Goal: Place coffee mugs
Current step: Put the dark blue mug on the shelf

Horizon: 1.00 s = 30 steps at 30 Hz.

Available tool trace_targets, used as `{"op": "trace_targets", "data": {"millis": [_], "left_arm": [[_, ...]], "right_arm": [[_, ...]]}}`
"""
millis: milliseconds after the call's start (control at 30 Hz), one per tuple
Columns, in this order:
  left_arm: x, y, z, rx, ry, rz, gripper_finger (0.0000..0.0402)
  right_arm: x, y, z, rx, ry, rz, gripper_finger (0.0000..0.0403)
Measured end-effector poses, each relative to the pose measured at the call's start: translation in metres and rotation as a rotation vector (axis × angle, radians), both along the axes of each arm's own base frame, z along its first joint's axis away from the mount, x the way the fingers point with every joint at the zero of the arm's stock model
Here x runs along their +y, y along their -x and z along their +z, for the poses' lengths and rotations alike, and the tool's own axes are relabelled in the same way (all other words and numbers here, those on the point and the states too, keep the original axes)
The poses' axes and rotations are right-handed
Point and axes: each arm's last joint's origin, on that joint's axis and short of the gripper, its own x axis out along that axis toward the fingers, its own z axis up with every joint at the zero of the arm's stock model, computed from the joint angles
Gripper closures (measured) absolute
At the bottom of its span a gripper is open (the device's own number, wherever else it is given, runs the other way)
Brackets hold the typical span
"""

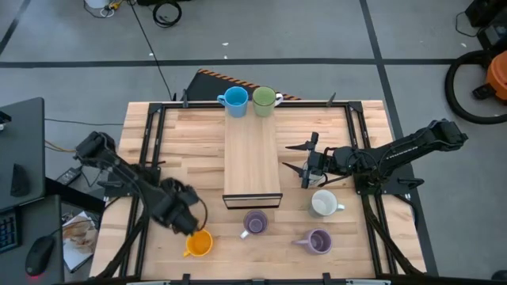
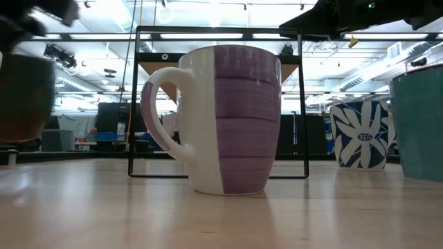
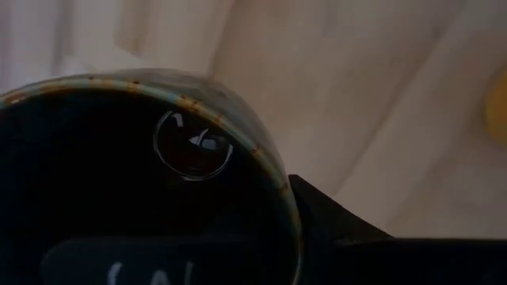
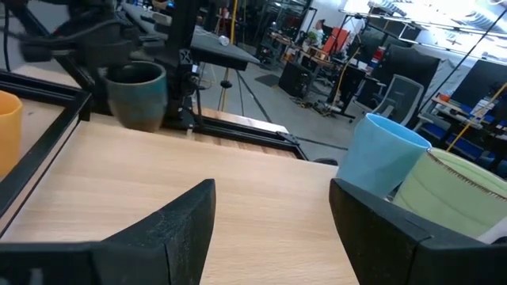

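My left gripper [image 1: 181, 214] is near the table's near-left corner, shut on the dark brown mug [image 2: 24, 97], which also shows in the right wrist view [image 4: 139, 95]. The orange mug [image 1: 198, 243] stands just nearside of it. Two lavender mugs [image 1: 255, 224] [image 1: 317, 241] and a white mug [image 1: 325, 203] stand on the near part of the table. The blue mug [image 1: 235, 100] and green mug [image 1: 264, 99] stand at the far end of a wooden board [image 1: 252, 158]. My right gripper [image 1: 303, 162] hovers open beside the board's right edge, touching nothing. My left gripper holds the dark brown mug by its rim [image 3: 277, 170], one finger inside the mug and the other finger [image 3: 341, 233] outside its wall. The mug stays upright and hangs lifted clear of the table in the low view.
A black metal frame [image 1: 146, 150] runs along the table's left, far and right sides. The raised wooden board takes up the middle. The nearest lavender mug [image 2: 221, 117] and a white flowered mug [image 2: 360, 135] stand across the near strip.
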Motion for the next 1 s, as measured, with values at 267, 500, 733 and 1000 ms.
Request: {"op": "trace_targets", "data": {"millis": [267,500,733,1000], "left_arm": [[0.061,-0.02,0.019,-0.031,0.037,-0.071,0.0357],[0.115,-0.039,0.045,-0.078,0.042,-0.143,0.0357],[0.159,-0.046,0.083,-0.155,-0.01,-0.182,0.0357],[0.199,-0.046,0.124,-0.261,-0.059,-0.214,0.0357]], "right_arm": [[0.0,0.0,0.001,-0.009,-0.007,0.0,0.0149],[0.0,0.0,0.001,-0.008,-0.007,-0.001,0.0149],[0.0,0.0,-0.001,0.006,-0.007,-0.001,0.0149],[0.0,0.0,-0.002,0.009,-0.02,-0.002,0.0149]]}}
